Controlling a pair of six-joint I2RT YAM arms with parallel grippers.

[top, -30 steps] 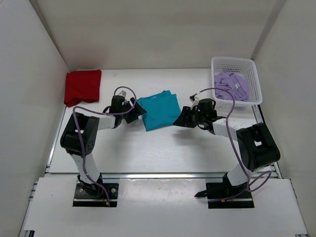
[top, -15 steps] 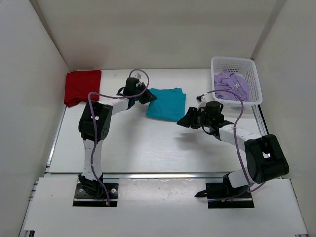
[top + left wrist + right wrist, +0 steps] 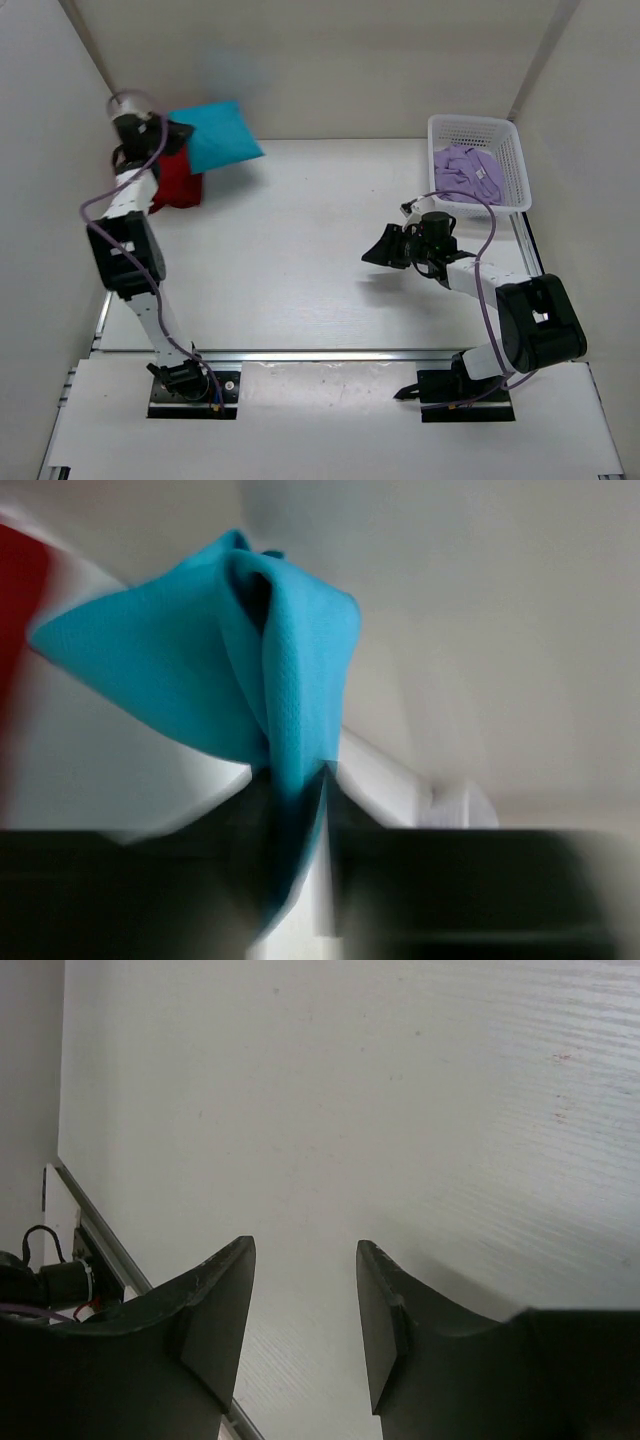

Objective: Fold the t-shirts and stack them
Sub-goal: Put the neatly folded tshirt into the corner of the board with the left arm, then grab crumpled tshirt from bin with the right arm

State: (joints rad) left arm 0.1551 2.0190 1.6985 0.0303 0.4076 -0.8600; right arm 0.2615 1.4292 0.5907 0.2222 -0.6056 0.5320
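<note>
Hanging from the left gripper (image 3: 180,133) in the overhead view, the teal shirt (image 3: 218,137) is floating clear of the table (image 3: 290,230) at the far left corner. It is folded and slightly bunched, just above the red shirt (image 3: 178,186), which is lying on the table's far left. The lavender shirt (image 3: 468,172) is sitting crumpled in the basket (image 3: 480,128) at the far right. The right gripper (image 3: 383,247) is hovering over the table's right half, well apart from every shirt.

In the blurred left wrist view, the left gripper (image 3: 295,780) is pinching a fold of the teal shirt (image 3: 250,670), its jaws closed down on the cloth, which is fanning out above them. A strip of the red shirt (image 3: 15,600) is showing at the left edge.

In the right wrist view, the right gripper (image 3: 305,1290) is standing with its fingers (image 3: 215,1300) apart and holding nothing, only bare table (image 3: 350,1080) lying beneath them.
</note>
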